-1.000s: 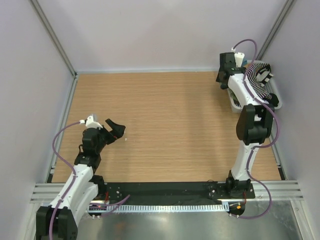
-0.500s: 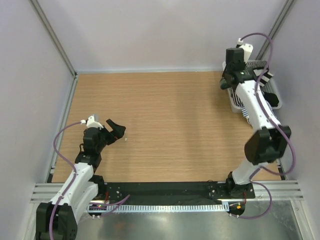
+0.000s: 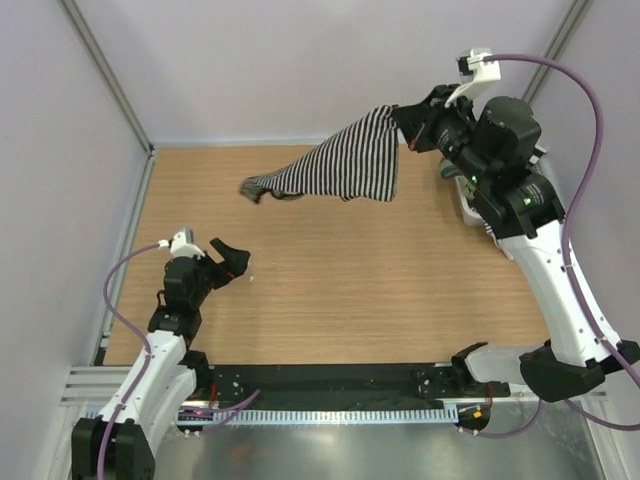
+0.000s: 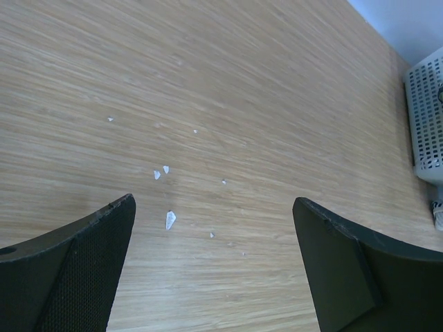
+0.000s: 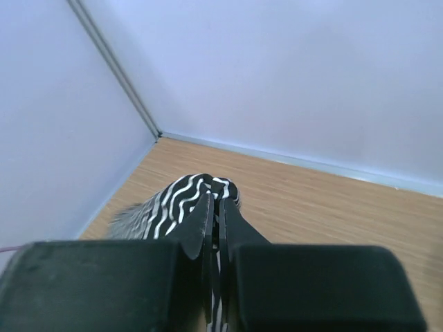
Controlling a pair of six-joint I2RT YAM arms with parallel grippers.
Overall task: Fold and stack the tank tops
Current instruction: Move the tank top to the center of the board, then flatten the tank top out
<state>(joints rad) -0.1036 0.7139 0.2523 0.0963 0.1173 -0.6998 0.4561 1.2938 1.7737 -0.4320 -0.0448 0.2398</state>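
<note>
Right claw [image 3: 412, 125] clamped shut on fine black-and-white striped soft tank top [image 3: 345, 165], pinched at one bunched edge. Right wrist view confirms: fingers [image 5: 197, 225] pressed together, striped fabric [image 5: 181, 199] between them. Garment held in air above far part of light wooden bench [image 3: 350, 290], spread sideways toward left, free end [image 3: 258, 187] twisted narrow. White perforated plastic basket [image 3: 466, 206] at bench's far right edge, partly behind right arm. Left claw [image 3: 225, 264] wide apart, holding nothing, low over near-left bench. Small white flecks [image 4: 169, 220] on wood beneath it.
</note>
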